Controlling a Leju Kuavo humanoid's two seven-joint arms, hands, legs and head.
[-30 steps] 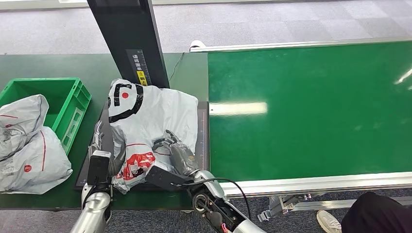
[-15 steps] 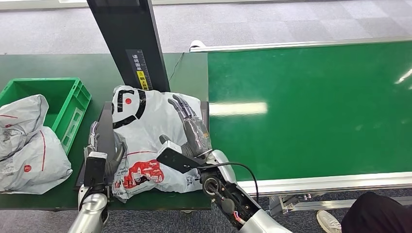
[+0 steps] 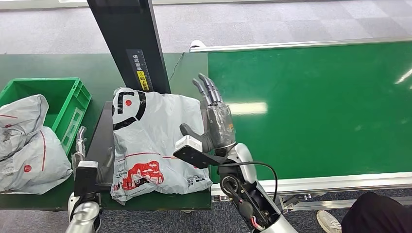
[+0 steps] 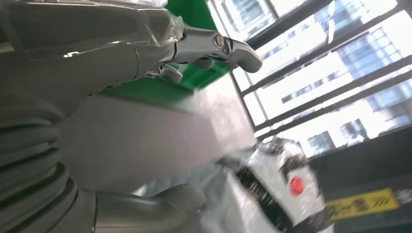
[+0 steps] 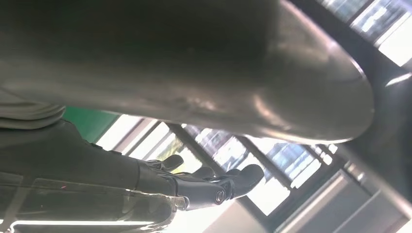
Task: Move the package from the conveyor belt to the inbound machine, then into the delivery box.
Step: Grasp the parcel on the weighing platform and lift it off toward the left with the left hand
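The package [image 3: 150, 143], a white plastic mail bag with black and red print, lies flat on the inbound machine's dark plate [image 3: 99, 141] under the black post. My right hand [image 3: 214, 119] is lifted off the bag's right edge, fingers straight and spread, holding nothing. My left hand [image 3: 80, 145] stands open just left of the plate, apart from the bag. The left wrist view shows the left hand's fingers [image 4: 214, 46] spread, with the bag [image 4: 272, 184] beyond them. Spread fingers [image 5: 214, 187] of the right hand appear in the right wrist view.
A green delivery box [image 3: 73, 104] stands at the left with two more white mail bags [image 3: 24, 145] piled over its near side. The green conveyor belt [image 3: 311, 107] runs along the right. A person's white shoe and dark leg [image 3: 369, 216] show at the bottom right.
Both hands have let go of the bag and drawn away: the right hand rose to the right with fingers straightening, the left slid left off the plate. The bag settled flat.
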